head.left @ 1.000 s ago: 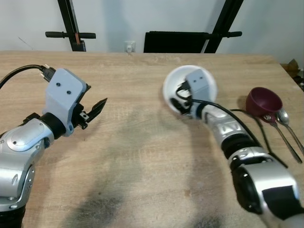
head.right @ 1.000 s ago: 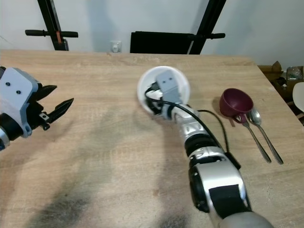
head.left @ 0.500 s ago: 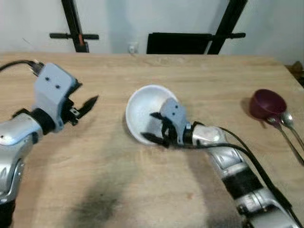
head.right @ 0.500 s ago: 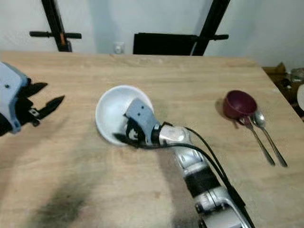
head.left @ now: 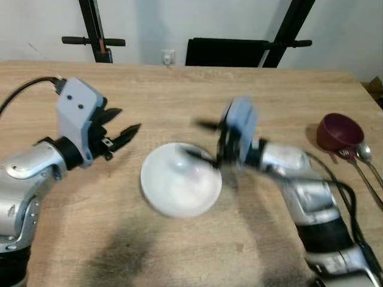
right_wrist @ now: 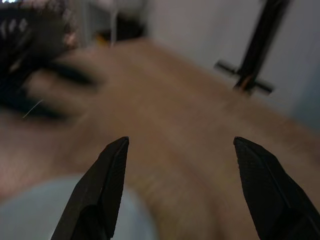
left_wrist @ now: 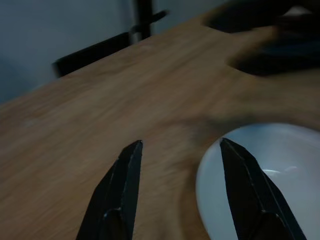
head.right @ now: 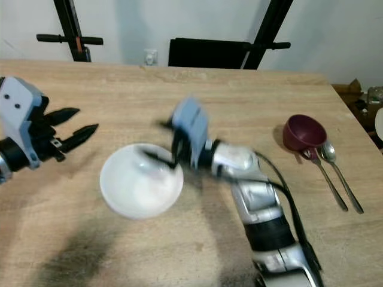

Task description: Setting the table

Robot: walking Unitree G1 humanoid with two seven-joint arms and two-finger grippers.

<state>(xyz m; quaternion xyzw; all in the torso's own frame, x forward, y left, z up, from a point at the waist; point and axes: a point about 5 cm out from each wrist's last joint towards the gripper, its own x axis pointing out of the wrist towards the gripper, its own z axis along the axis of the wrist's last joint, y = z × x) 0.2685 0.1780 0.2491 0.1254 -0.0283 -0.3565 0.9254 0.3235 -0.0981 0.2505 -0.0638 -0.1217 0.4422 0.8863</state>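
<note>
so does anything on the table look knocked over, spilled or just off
Nothing spilled. The white bowl sits upright. The maroon cup stands upright near the right edge, beside the fork and spoon.

Plain room, perhaps a test space: wooden table [head.left: 179, 251], bare white wall [head.left: 143, 24], black metal stands [head.left: 93, 30].
</note>
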